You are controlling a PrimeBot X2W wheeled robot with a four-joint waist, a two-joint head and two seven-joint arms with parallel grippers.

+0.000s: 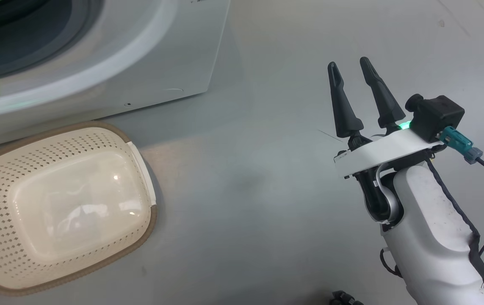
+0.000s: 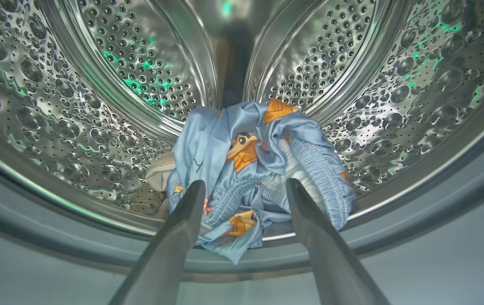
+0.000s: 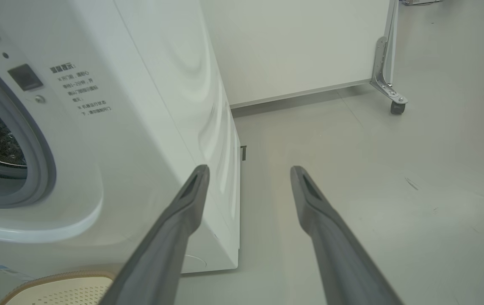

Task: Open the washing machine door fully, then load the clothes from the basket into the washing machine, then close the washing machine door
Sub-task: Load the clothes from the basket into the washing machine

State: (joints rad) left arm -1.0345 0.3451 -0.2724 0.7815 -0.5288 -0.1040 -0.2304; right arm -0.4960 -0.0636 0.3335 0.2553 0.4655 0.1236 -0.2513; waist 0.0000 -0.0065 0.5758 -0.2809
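Light blue clothes [image 2: 250, 178] printed with orange-brown figures, crumpled in a heap, a cream piece [image 2: 157, 169] tucked at the left edge. Lying low at the front of the steel perforated drum [image 2: 55, 106] of the white washing machine [image 1: 148, 55], one fold drooping over the lip toward the grey seal [image 2: 34, 228]. Left gripper [image 2: 245, 183] spread wide just before the heap, grasping nothing. Cream-white perforated basket [image 1: 4, 237] on the grey floor [image 1: 246, 190] just beside the machine, glossy bottom bare. Right gripper [image 1: 348, 62] likewise splayed, holding nothing, well right of the basket. Beyond, a white panel [image 3: 301, 42] on a caster [image 3: 396, 106].

Smooth grey floor [image 3: 394, 190] meets a white partition [image 3: 292, 42] on a caster [image 3: 397, 108].
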